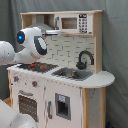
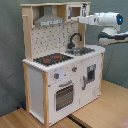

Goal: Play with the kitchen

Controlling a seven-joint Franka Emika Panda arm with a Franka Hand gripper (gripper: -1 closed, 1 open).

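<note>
The kitchen (image 1: 75, 100) (image 2: 37, 85) is a tall toy of pale wood and white panels. It has a black-red hob (image 1: 37, 66) (image 2: 52, 58), sink (image 1: 72, 74), black faucet (image 1: 84, 59) (image 2: 75, 40), oven door (image 1: 27, 105) (image 2: 63, 95), grey hood (image 1: 44, 22) (image 2: 48, 20) and small microwave (image 1: 77, 22) (image 2: 75, 11). My white arm (image 1: 31, 44) (image 2: 107, 19) reaches level toward the upper shelf. The gripper (image 1: 56, 33) (image 2: 81, 20) sits in front of the microwave's lower edge, above the sink and hob.
A grey curtain (image 2: 10, 50) hangs behind the kitchen. In the second exterior view the kitchen stands on a pale wooden surface (image 2: 100, 110). Another white arm segment (image 1: 12, 117) fills the first exterior view's lower left corner.
</note>
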